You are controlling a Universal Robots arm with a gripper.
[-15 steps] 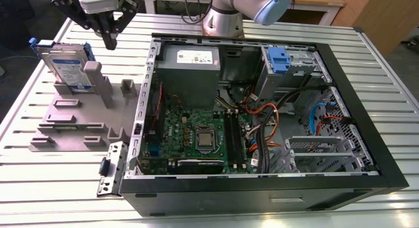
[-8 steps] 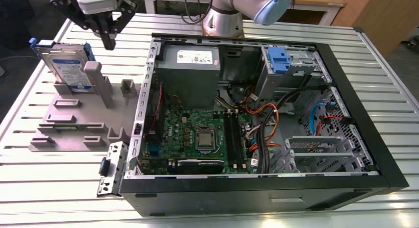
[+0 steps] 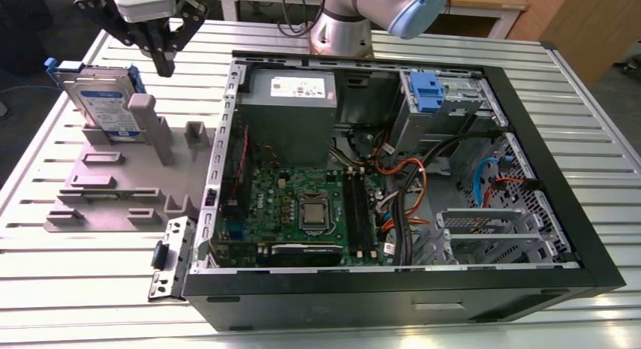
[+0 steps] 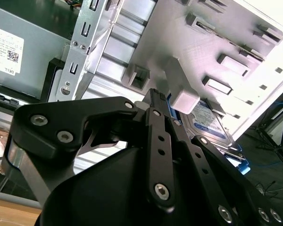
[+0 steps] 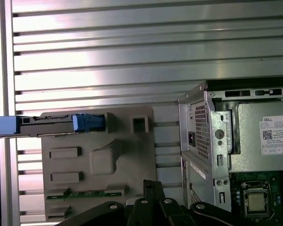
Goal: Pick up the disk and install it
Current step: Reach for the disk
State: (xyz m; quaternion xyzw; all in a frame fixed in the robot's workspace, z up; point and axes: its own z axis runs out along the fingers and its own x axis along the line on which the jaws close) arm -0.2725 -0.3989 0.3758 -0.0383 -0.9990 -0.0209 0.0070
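Note:
The disk (image 3: 106, 103) stands on edge in a slot at the far end of the grey holder plate (image 3: 120, 185), on the exterior view's left. It is silver-grey with a white-and-blue label and a bright blue bracket. My gripper (image 3: 164, 62) hangs above the holder, just to the exterior view's right of the disk and apart from it. Its black fingers are shut together with nothing between them. The second wrist view has the fingertips (image 4: 155, 94) in front of the disk (image 4: 212, 125). The first wrist view shows the disk (image 5: 52, 125) edge-on, away from the gripper (image 5: 153, 185).
An open computer case (image 3: 521, 124) lies on the slatted metal table (image 3: 70, 289), at the holder's right in the exterior view. Inside are a grey power supply (image 3: 290, 101), a motherboard (image 3: 300, 206), loose cables and a drive bay with a blue tab (image 3: 425, 90). The arm's base (image 3: 341, 34) stands behind the case.

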